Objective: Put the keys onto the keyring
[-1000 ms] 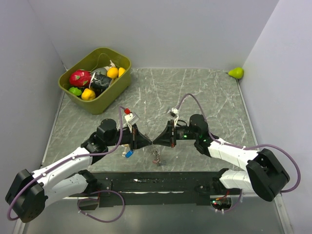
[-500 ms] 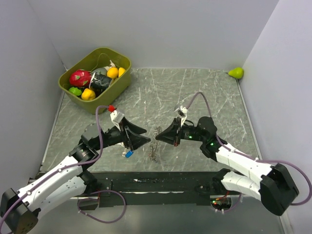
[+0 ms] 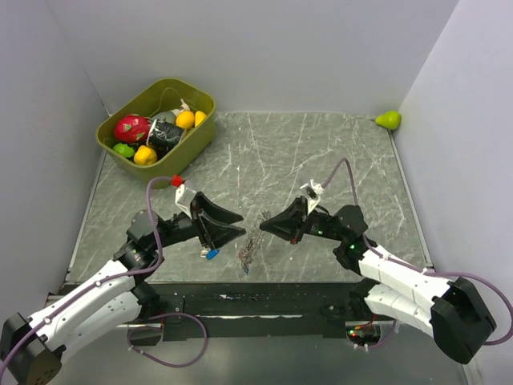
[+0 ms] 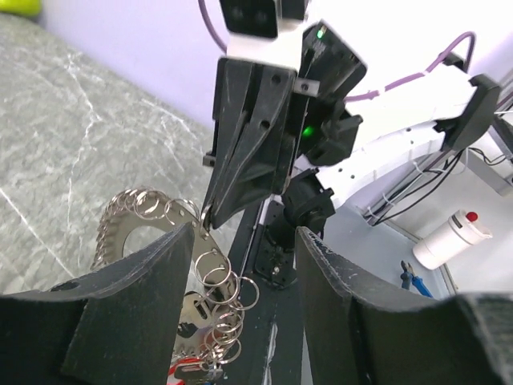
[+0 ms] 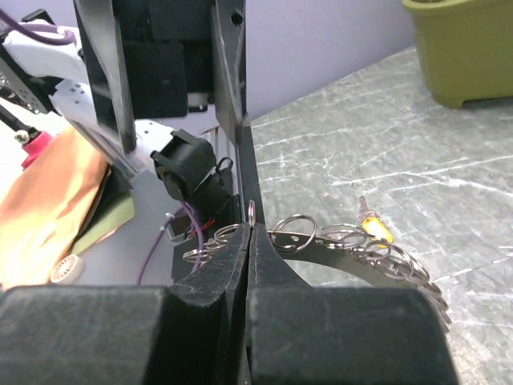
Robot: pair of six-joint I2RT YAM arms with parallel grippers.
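Note:
My right gripper (image 3: 264, 226) (image 5: 249, 230) is shut on a small split ring of the keyring (image 3: 252, 243) (image 5: 365, 265) (image 4: 135, 231), a silvery crescent band carrying many small rings, which hangs from it above the table's front edge. A yellow-headed key (image 5: 373, 229) lies on the table and a red-headed key (image 4: 189, 368) hangs on that keyring. My left gripper (image 3: 239, 224) (image 4: 244, 241) is open just left of it, holding nothing; its fingers (image 4: 120, 309) frame the keyring's lower part. A blue-headed key (image 3: 212, 253) lies on the table under the left gripper.
An olive bin (image 3: 157, 130) (image 5: 463, 50) with toy fruit stands at the back left. A green pear (image 3: 389, 119) lies in the back right corner. The black mounting rail (image 3: 264, 303) runs along the near table edge below both grippers.
The left gripper opened and rose, letting go of the keyring. The right gripper, still shut on the keyring, rose.

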